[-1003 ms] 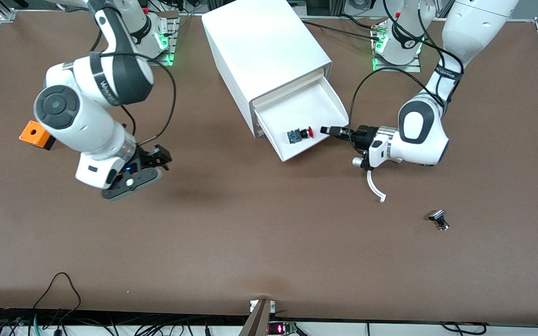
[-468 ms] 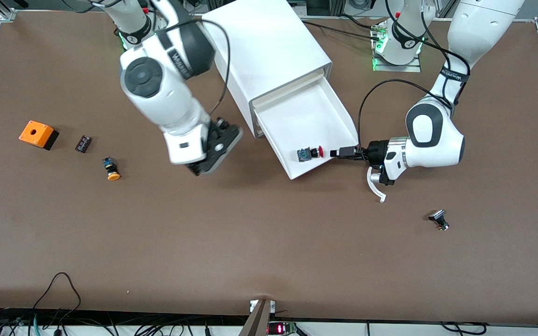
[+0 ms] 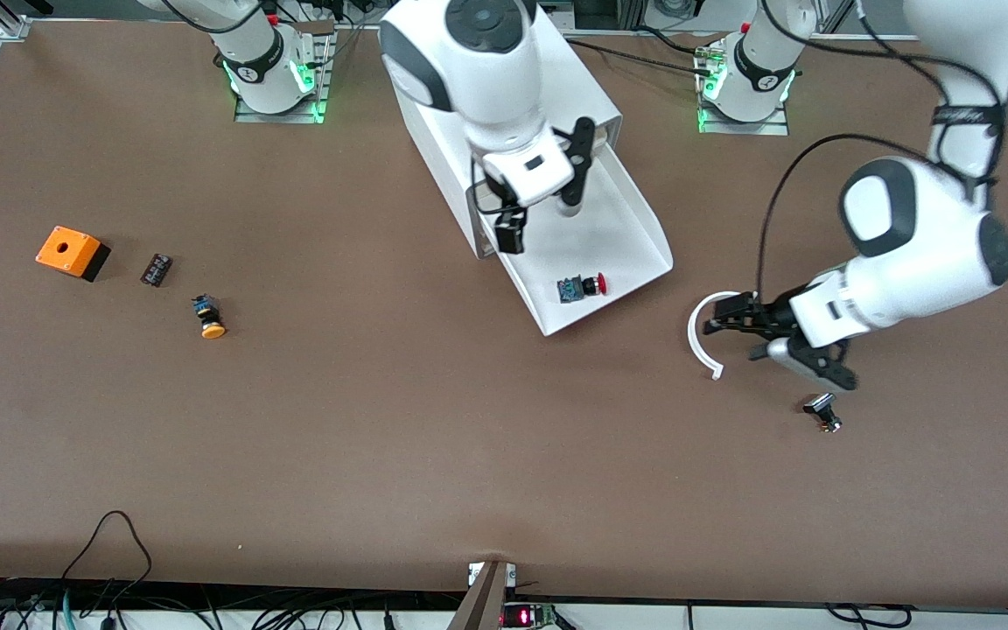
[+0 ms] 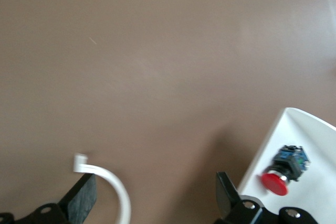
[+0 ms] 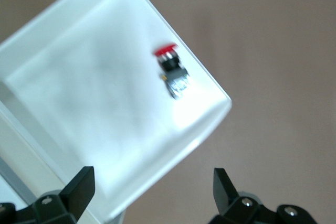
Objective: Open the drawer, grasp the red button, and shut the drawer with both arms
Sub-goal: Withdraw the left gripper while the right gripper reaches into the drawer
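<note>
The drawer (image 3: 596, 236) stands pulled out of its cabinet (image 3: 495, 96), so I judge the grab is the step in hand. The button (image 3: 583, 287) lies on its side in the drawer's near corner. My right hand (image 3: 539, 206) hangs over the drawer, fingers spread, holding nothing; it must drop onto the button. My left hand (image 3: 731, 325), open and empty, is drawing away from the drawer over the counter (image 3: 469, 455) beside it.

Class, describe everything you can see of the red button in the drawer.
The button has a round red cap and a short black body ending in a blue-grey block. It lies on its side on the floor of the open white drawer, near the front edge, cap toward the left arm's end of the table. Neither gripper touches it.
</note>
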